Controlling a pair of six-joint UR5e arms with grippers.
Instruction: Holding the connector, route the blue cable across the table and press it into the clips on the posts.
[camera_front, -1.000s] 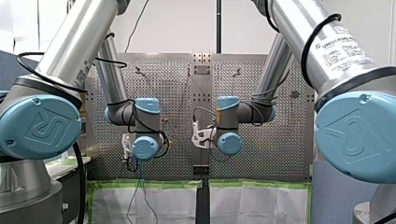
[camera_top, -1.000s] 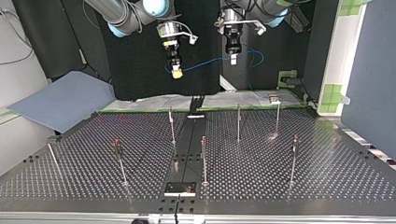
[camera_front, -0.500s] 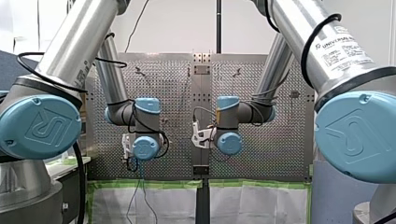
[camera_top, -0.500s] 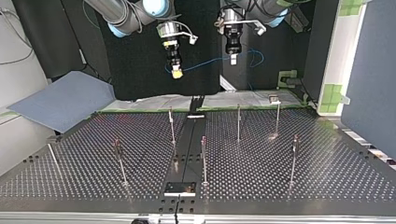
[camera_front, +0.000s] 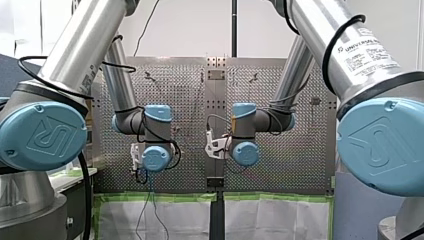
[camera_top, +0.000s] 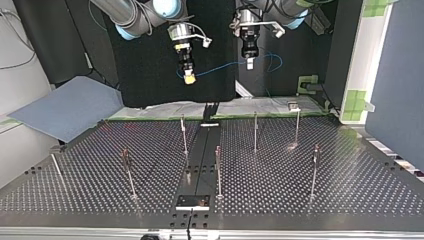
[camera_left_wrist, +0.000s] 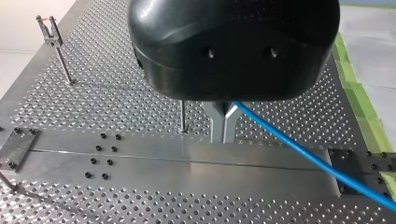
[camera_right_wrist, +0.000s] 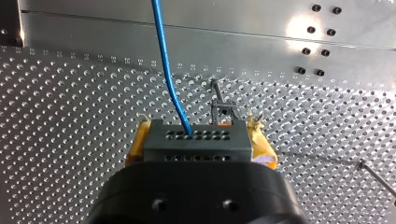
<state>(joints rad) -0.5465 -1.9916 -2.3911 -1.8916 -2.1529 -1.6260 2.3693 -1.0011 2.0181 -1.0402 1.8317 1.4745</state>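
Note:
Both grippers hang above the table's far edge in the top view. My right gripper (camera_top: 189, 78) (camera_right_wrist: 199, 133), with yellow pads, is shut on a black connector (camera_right_wrist: 196, 143) with rows of holes. The blue cable (camera_right_wrist: 166, 65) leaves the connector and runs ahead of the gripper. It sags across (camera_top: 222, 66) to my left gripper (camera_top: 249, 64) (camera_left_wrist: 223, 138), whose metal fingers are shut on it. From there the blue cable (camera_left_wrist: 299, 149) slants away over the plate. Thin posts with clips (camera_top: 183, 132) (camera_top: 255, 131) (camera_top: 218, 170) stand on the perforated table (camera_top: 350, 190) below. In the front view both grippers are hidden behind the wrists.
More posts stand toward the sides (camera_top: 128, 170) (camera_top: 315, 165) (camera_top: 297, 122) (camera_top: 55, 165). A smooth metal strip (camera_top: 200, 165) with a small plate (camera_top: 192, 201) runs down the table's middle. A grey board (camera_top: 65, 107) leans at the top view's left. Cable slack hangs over the table's edge (camera_front: 150, 200).

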